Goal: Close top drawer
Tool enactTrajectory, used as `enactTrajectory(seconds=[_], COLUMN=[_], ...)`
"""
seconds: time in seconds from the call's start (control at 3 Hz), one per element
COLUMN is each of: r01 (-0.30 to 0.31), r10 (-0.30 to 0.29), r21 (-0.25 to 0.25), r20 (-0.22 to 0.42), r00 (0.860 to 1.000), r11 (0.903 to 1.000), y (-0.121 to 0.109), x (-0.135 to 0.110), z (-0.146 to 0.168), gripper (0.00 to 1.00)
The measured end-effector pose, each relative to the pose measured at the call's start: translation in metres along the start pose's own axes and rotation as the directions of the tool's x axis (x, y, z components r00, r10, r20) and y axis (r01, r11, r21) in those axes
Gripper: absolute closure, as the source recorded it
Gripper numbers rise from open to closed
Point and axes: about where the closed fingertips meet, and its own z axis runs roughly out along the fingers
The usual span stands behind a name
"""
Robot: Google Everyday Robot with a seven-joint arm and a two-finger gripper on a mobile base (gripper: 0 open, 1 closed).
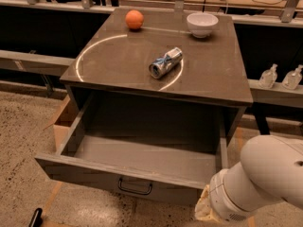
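The top drawer (142,162) of the dark-grey cabinet is pulled far out toward me. Its deep tray is empty. Its front panel (85,176) carries a small black loop handle (135,187) at the centre. My white arm (255,183) comes in from the lower right, and its wrist end (213,209) sits just right of the drawer's front right corner. My gripper is shut and shows near the bottom edge of the picture.
On the cabinet top (213,74) lie an orange (134,19), a white bowl (202,23) and a can on its side (165,63). A cardboard box (64,122) stands left of the cabinet. Two clear bottles (279,77) stand at right. A small black object (35,217) lies at the bottom left.
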Motion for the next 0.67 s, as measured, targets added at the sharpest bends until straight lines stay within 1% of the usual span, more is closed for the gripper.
enactTrajectory(seconds=[0.33,0.67], r01=[0.023,0.038], r10=[-0.023,-0.036], r21=[0.079,0.140], r20=[-0.003,-0.016], r00=[1.000,0.999], r11=[0.9966,0.9894], y=[-0.013,-0.027], x=[-0.001,0.001], z=[0.004,0.010], gripper=[1.00,1.00])
